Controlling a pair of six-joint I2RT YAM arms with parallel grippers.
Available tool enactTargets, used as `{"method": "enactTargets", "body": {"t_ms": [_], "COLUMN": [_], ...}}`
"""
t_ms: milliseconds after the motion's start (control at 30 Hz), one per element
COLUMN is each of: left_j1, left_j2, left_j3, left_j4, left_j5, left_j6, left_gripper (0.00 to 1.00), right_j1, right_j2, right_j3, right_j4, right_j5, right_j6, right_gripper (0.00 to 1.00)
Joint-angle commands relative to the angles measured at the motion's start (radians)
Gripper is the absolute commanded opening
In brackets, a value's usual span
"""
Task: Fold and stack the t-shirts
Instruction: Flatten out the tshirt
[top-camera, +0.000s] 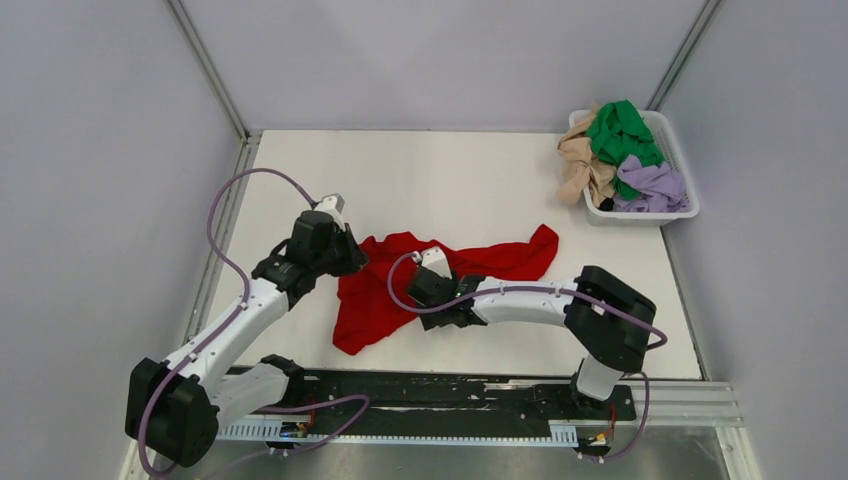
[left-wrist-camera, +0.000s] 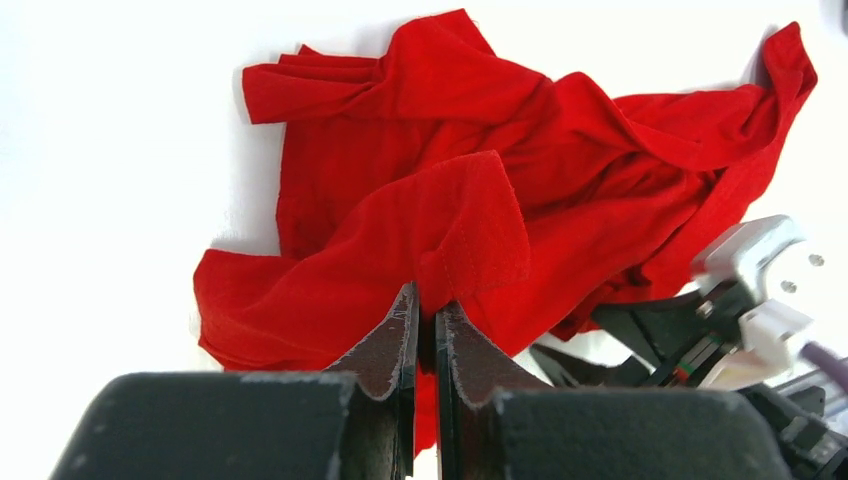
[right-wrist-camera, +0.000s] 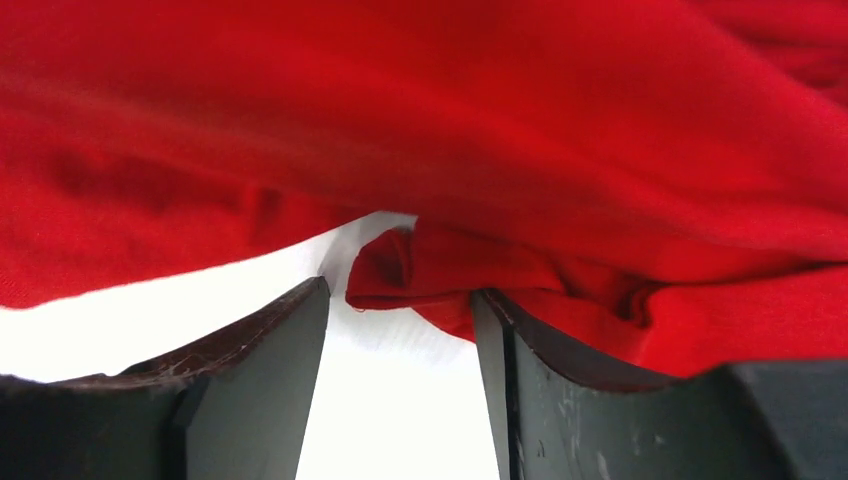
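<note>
Firmly in left end effector (left-wrist-camera: 425, 318): t-shirt (left-wrist-camera: 560, 150)

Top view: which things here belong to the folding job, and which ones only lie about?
Of the job:
- red t-shirt, pinched in the left claw, the open right claw at a fold of it
- green t-shirt
- beige t-shirt
- lavender t-shirt

Only lying about:
- white basket, holding the last three
- table
</note>
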Motion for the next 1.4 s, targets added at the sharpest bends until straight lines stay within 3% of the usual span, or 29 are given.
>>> {"method": "enactTargets", "body": {"t_ms": [0,133,267,433,567,800,967,1200,1367], "left_j1": [-0.002,-0.002,-0.002,-0.002,-0.002,-0.002,-0.002,-0.002,-0.002], "left_j2": [0.010,0.028,0.053,0.089,0.118,0.156,0.117,0.031,-0.060], "left_j3": [0.005,0.015,0.028,0.050,0.071,0.149,0.232,0.366,0.488], "left_j4": [0.033,0.031,0.032,0.036,0.047,0.042,0.021,0.030,0.057], "left_j5": [-0.021,-0.028,-0.035,-0.049,-0.059,-0.111,-0.192,-0.226,-0.186], "left_j6": [-0.002,-0.001,0.001,0.007,0.011,0.048,0.082,0.125,0.157], "left_gripper": [0.00,0.00,0.00,0.00,0.00,0.00,0.00,0.00,0.00], "right_j1": [-0.071,-0.120,-0.154,-0.199,-0.214,-0.223,-0.318,-0.368,-0.368], "right_j2": [-0.004,-0.018,-0.042,-0.082,-0.134,-0.424,-0.650,-0.887,-0.992], "right_j3": [-0.071,-0.112,-0.145,-0.179,-0.193,-0.249,-0.265,-0.124,-0.009], "right_j4": [-0.032,-0.031,-0.033,-0.032,-0.031,-0.031,-0.027,0.089,0.234], "right_j5": [0.089,0.086,0.101,0.125,0.125,0.134,0.125,0.180,0.077], "right_j6": [0.126,0.214,0.285,0.314,0.289,0.225,0.165,-0.051,-0.224], "right_gripper": [0.58,0.52,0.34,0.21,0.01,0.00,0.00,0.00,0.00]}}
